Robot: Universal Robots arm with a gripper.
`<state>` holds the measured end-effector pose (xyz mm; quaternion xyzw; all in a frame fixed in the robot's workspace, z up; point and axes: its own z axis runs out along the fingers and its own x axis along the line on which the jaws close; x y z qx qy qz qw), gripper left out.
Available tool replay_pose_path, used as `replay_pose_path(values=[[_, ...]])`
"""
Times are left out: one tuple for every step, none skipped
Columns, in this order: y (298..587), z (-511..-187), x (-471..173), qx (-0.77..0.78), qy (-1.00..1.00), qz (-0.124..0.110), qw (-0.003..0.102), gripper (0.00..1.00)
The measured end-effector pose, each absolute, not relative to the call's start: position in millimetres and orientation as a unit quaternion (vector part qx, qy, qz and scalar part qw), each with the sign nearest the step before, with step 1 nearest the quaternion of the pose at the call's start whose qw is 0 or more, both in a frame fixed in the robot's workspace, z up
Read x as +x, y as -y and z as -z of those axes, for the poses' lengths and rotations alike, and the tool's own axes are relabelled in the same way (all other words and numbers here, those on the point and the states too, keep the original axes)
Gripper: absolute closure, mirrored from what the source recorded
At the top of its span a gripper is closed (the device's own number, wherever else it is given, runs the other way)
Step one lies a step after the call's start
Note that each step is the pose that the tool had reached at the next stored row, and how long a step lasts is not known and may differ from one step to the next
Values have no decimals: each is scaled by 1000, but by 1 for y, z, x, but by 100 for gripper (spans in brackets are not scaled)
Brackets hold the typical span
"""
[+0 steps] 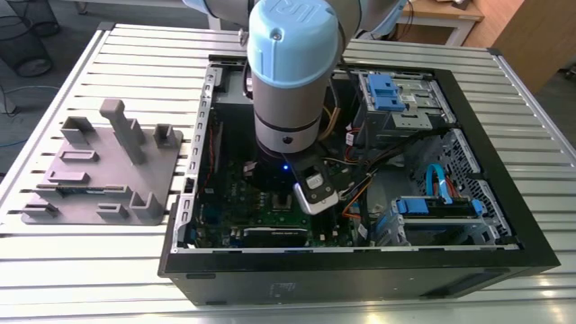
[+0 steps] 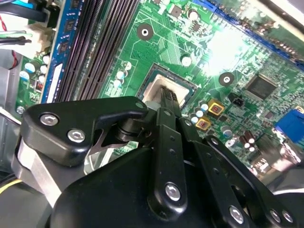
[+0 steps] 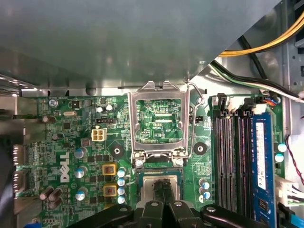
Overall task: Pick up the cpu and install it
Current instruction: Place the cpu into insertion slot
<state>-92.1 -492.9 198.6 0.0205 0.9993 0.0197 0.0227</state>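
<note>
The counter [image 1: 90, 283] is ribbed bare metal with a dull satin sheen; the fixture plate [image 1: 99, 175] on it is matt gray plastic; the arm's cap [image 1: 293, 40] is smooth, glossy pale blue plastic above a brushed silvery sleeve; the computer case [image 1: 360, 277] is matt black sheet metal. The motherboard [image 3: 61, 142] has a glossy green lacquered face; the socket frame [image 3: 158, 90] is bright bare metal; the cpu [image 3: 147, 183] has a pale, silvery metal top; the memory slots [image 3: 232, 156] are black plastic. The claw [image 2: 168, 95] has matt black links with shiny metal screw heads.
</note>
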Motion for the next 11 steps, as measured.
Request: replay_pose_path(values=[[493, -200, -92, 21, -999, -20, 23, 89], [493, -202, -92, 21, -999, -20, 23, 89], [493, -204, -92, 21, -999, -20, 23, 89], [493, -206, -92, 21, -999, -20, 23, 89], [493, -208, -92, 21, -999, -20, 23, 89], [493, -209, -92, 21, -999, -20, 23, 89], [493, -211, -92, 21, -999, -20, 23, 89], [493, -213, -92, 21, -999, -20, 23, 89], [493, -214, -92, 21, -999, -20, 23, 89], [493, -216, -92, 21, -999, -20, 23, 89], [493, -217, -92, 21, -999, -20, 23, 89]])
